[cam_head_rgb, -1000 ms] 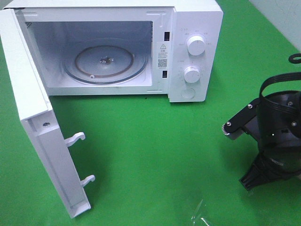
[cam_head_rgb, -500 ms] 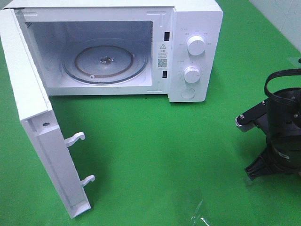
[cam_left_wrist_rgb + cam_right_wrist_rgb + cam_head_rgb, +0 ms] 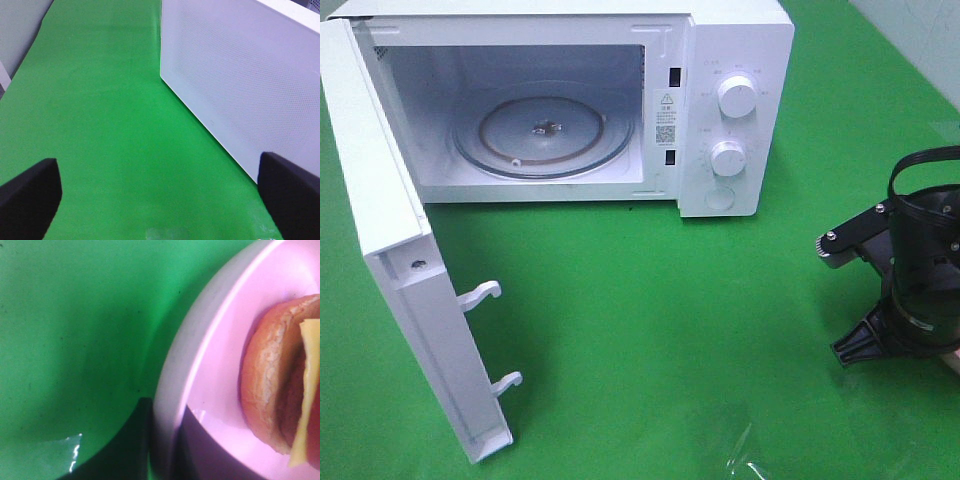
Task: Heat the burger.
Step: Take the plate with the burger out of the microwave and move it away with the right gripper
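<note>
Two arms share this job, though only the right one is busy with the food. Taking the microwave (image 3: 570, 105) as the landmark on the green worktop (image 3: 650, 320), it stands at the back with its door (image 3: 410, 290) swung fully open toward the front-left, the cavity empty and the glass turntable (image 3: 545, 135) bare. Well to the right of the microwave and nearer the front, the right arm hangs at the edge of the high view; its wrist view shows the right gripper (image 3: 162, 450) narrowed down on the rim of a pink plate (image 3: 200, 365), one finger under the rim and one over it. On that plate sits the burger (image 3: 280, 375), bun and a yellow cheese edge showing, so it is well apart from the microwave and out of the high view. The left gripper (image 3: 160, 195) stands spread wide and holds nothing, just beside the perforated outer face of the door. The step in hand looks like carrying the plate to the oven. Next, I judge, the plate must be kept level, brought leftward past the control knobs (image 3: 737, 97), and slid through the opening onto the turntable without tipping the burger off.
</note>
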`<state>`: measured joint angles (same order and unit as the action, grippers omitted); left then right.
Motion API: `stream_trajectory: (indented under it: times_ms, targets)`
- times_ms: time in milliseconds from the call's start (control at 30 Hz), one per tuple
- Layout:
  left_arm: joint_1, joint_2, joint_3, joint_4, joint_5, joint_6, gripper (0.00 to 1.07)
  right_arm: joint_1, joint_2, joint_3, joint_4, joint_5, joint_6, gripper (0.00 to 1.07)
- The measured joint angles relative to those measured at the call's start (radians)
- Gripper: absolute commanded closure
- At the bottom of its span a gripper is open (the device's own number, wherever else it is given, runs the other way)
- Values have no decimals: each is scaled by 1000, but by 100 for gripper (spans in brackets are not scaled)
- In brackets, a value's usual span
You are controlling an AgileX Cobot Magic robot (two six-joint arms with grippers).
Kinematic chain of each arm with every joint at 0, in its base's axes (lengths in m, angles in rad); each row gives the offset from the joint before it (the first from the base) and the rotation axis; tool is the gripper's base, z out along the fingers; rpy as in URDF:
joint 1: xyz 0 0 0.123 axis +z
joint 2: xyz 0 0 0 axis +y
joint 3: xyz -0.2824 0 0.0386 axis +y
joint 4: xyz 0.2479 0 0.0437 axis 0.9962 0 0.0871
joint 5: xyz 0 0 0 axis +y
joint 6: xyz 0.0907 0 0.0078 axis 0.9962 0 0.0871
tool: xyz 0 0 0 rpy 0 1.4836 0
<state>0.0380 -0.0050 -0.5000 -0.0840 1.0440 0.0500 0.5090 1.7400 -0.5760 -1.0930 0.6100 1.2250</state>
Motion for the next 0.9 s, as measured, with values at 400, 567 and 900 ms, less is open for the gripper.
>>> stream_trajectory:
  times_ms: [400, 567, 900]
  targets:
    - [0, 0, 0, 0, 0, 0, 6, 0, 1, 0, 53, 22, 9, 81]
    - [0, 0, 0, 0, 0, 0, 6, 0, 1, 0, 109, 28, -42, 67]
    - [0, 0, 0, 0, 0, 0, 6, 0, -35, 0, 213, 6, -170, 63]
